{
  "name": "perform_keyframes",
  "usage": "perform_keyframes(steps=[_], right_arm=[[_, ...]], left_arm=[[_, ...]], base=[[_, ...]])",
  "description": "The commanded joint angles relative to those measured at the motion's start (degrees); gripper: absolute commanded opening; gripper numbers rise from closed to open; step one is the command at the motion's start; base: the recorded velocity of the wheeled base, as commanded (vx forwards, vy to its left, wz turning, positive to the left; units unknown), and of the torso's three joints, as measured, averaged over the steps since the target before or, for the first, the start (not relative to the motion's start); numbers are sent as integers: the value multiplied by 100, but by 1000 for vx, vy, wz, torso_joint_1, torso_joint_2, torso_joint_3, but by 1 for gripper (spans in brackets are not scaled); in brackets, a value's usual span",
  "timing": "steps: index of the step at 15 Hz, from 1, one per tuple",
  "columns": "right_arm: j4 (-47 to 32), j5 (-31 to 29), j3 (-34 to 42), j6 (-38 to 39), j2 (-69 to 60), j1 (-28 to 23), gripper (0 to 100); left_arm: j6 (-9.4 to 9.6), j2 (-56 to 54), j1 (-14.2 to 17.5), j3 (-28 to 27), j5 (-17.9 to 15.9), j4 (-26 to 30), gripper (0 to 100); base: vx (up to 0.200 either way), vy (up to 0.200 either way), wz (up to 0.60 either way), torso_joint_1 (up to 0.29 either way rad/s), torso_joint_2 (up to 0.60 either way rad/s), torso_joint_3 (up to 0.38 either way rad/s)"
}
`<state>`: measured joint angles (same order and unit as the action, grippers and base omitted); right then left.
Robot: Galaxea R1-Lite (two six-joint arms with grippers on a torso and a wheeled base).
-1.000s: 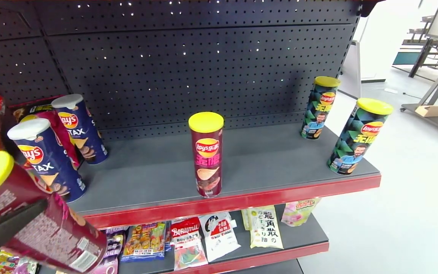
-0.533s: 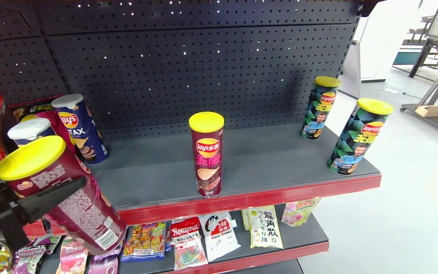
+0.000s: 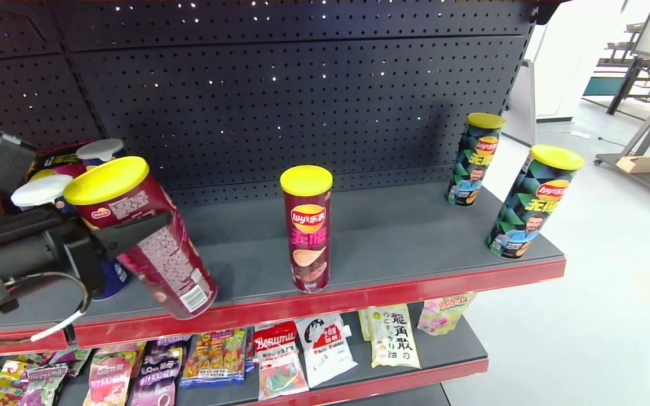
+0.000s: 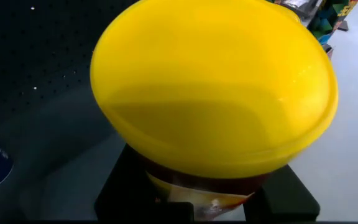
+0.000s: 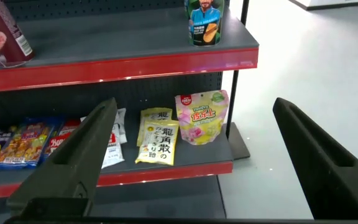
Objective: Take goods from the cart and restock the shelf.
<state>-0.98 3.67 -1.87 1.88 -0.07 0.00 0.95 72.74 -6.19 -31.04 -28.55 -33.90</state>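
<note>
While my left tool (image 3: 133,234) clamps the tilted maroon can (image 3: 153,254) left of the standing can (image 3: 307,231), blue cans (image 3: 42,190) behind it are half hidden; my right tool (image 5: 194,106) is spread wide.

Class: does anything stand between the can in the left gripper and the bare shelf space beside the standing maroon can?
Nothing visible does. The held can hangs tilted over the shelf front, and bare shelf lies between it and the standing can. The blue cans stand behind it, out of the way.
</note>
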Motion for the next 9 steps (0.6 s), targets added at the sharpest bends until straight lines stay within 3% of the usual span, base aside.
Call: perform_keyframes(steps=[1, 5, 9], right_arm=[[-8, 2, 2, 6, 7, 0, 100], [1, 2, 2, 6, 7, 0, 100], [1, 11, 2, 6, 7, 0, 100]], left_arm=[[2, 425, -93, -298, -1, -2, 0], [10, 926, -110, -755, -1, -20, 0], [133, 1568, -207, -843, 16, -864, 0]], base=[[0, 0, 0, 0, 0, 0], [0, 0, 0, 0, 0, 0], [0, 0, 0, 0, 0, 0]])
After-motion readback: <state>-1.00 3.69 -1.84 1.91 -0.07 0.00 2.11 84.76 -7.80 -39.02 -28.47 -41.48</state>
